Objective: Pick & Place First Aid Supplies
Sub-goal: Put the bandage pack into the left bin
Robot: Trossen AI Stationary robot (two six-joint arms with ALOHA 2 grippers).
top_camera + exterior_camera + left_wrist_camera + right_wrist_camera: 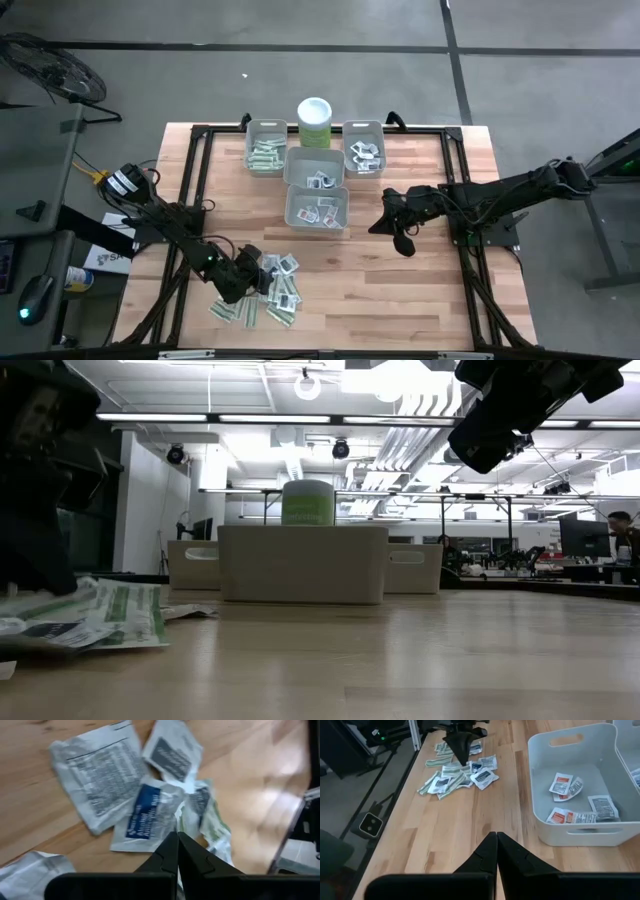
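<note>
Left gripper (177, 836): we see jaws clenched down in the packet pile (272, 290), apparently pinching one for sorting.
Right gripper (496, 836): jaws clenched, empty, waiting above the desk (400, 290).

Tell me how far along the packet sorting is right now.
Done: packets already lie in the grey bins. In hand: left hand is shut down at the loose pile, on its blue-printed packet; grip unconfirmed. Left: most of that pile. Right hand waits shut, empty.

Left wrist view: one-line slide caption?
Left gripper, jaws shut, down at the loose pile of first aid packets on the wooden table.
</note>
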